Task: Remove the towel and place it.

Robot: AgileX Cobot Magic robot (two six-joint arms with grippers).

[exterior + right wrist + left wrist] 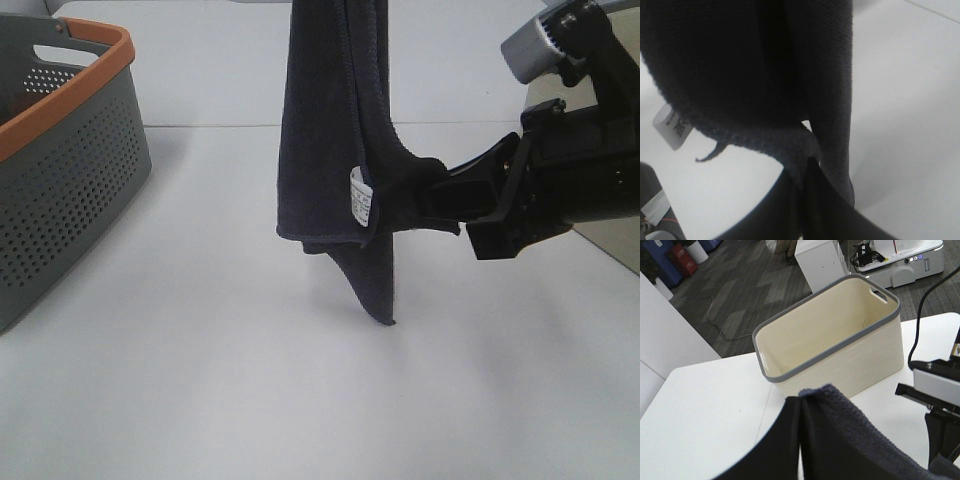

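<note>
**Towel hanging over a white table, both pincers clamped on it**

You are working over a plain white tabletop (200, 400). Past its edge, the left wrist view shows grey patterned carpet (740, 290) and a white cabinet (820, 262).

Count one dark navy-purple terry cloth towel (325, 150), two baskets and one label. The towel hangs upright at the centre of the high view, and you cannot tell whether its lowest corner touches the table.

Your left gripper (800, 402) is pressed together on the towel's top edge. Your right gripper (405, 200) reaches in from 3 o'clock and pinches its side hem.

The grey perforated plastic basket with an orange rim (70, 160) stands at 9 o'clock of the towel. The cream rectangular basket with a grey rim (840, 365) shows in the left wrist view and in part at the right edge of the high view.

The small white care label (361, 205) sits just beside the right gripper's fingertips, and its print is too small to read.
</note>
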